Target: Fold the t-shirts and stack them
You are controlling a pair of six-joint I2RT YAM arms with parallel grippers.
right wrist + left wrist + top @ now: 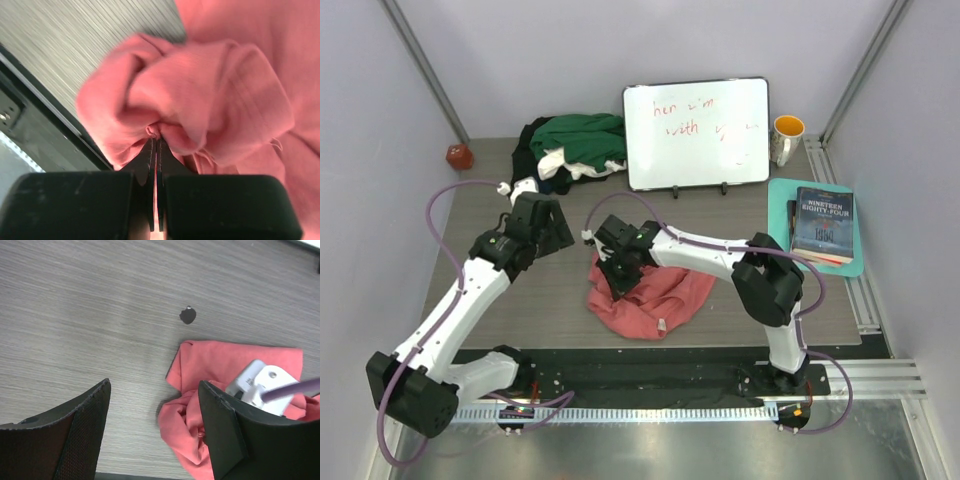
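A crumpled salmon-pink t-shirt (655, 300) lies on the table near the front middle. My right gripper (620, 282) is shut on a bunched fold of it at its left side; in the right wrist view the jaws (156, 142) pinch the pink cloth (210, 85) tight. My left gripper (548, 228) hangs open over bare table just left of the shirt, with nothing between its fingers (85, 430); the pink shirt (225, 365) lies beside its right finger. The other t-shirts, dark green, white and black, sit in a heap (570, 148) at the back left.
A white board with red writing (697, 133) stands at the back. An orange-lined mug (786, 138) is right of it. Books (823, 225) rest on a teal tray (778, 200) at the right edge. A small red object (459, 156) sits at the back left corner.
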